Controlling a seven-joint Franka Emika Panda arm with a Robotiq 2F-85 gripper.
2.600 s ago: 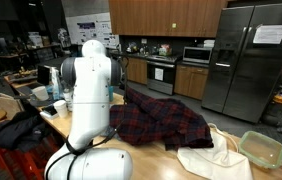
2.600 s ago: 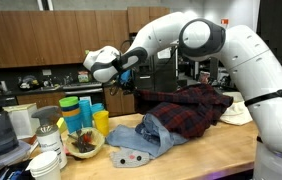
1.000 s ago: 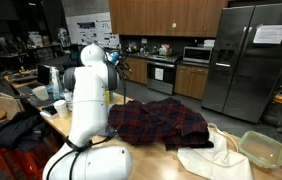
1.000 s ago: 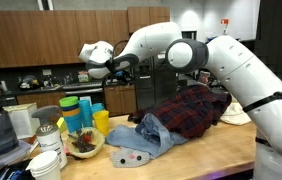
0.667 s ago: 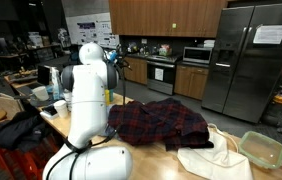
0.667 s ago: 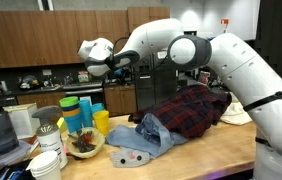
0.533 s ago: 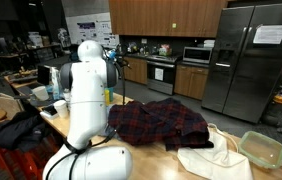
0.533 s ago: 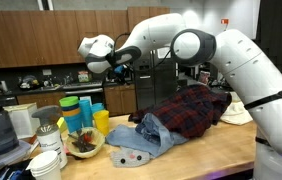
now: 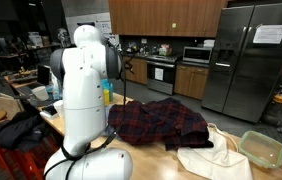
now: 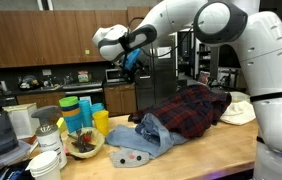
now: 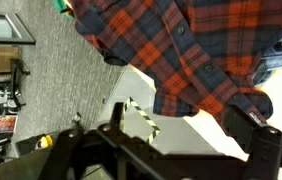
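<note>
Wrist view looks down on the plaid shirt [image 11: 186, 45]: red and navy check fills the top of the picture, with a pale surface [image 11: 146, 92] under its edge and grey floor [image 11: 51, 70] off to one side. Your gripper [image 11: 184, 135] shows at the bottom as dark, blurred fingers [image 11: 253, 130] set wide apart. Nothing sits between them and they touch nothing.

In an exterior view the gripper [image 10: 131, 62] hangs high in the air, well above the wooden counter [image 10: 206, 152] and well apart from the plaid shirt [image 10: 186, 110]. The shirt lies in a crumpled heap on the counter, touching a blue denim garment [image 10: 146, 130] in front of it. A grey piece with buttons [image 10: 129, 156] lies just beside the denim. A yellow cup [image 10: 102, 122] and a stack of coloured cups [image 10: 71, 110] stand near. A white cloth [image 10: 236, 108] lies past the shirt.

In an exterior view the plaid shirt [image 9: 161, 120] spreads across the counter. The white cloth [image 9: 213, 158] lies just beside it and a green-rimmed container [image 9: 262, 148] sits near that. You can make out the gripper's dark fingers there, just right of the arm's white body [image 9: 84, 90].
</note>
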